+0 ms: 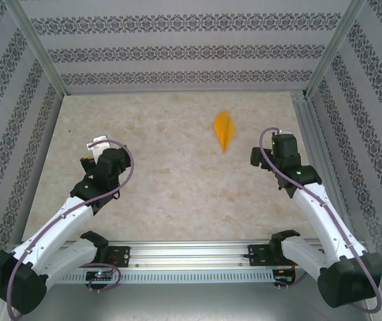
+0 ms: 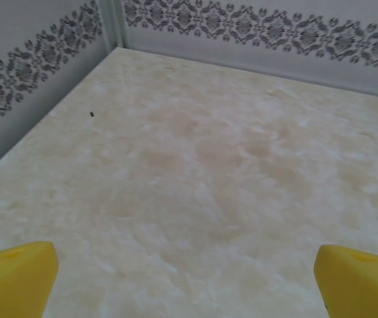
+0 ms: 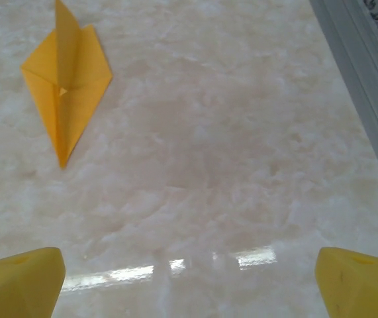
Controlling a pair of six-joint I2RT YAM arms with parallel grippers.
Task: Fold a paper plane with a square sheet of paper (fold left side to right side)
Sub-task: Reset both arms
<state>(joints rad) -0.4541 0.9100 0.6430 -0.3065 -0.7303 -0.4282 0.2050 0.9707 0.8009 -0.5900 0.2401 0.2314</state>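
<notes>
From above, we see the paper plane lying folded on the table, right of centre — we judge the folding finished. Left wrist: the left gripper gapes wide, empty. Right wrist: the right gripper spreads wide, empty, with the plane ahead-left.

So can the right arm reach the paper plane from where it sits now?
Probably yes. The paper plane lies on the bare table, just ahead and left of the right gripper, whose jaws stand open and empty, with nothing between the two.
</notes>
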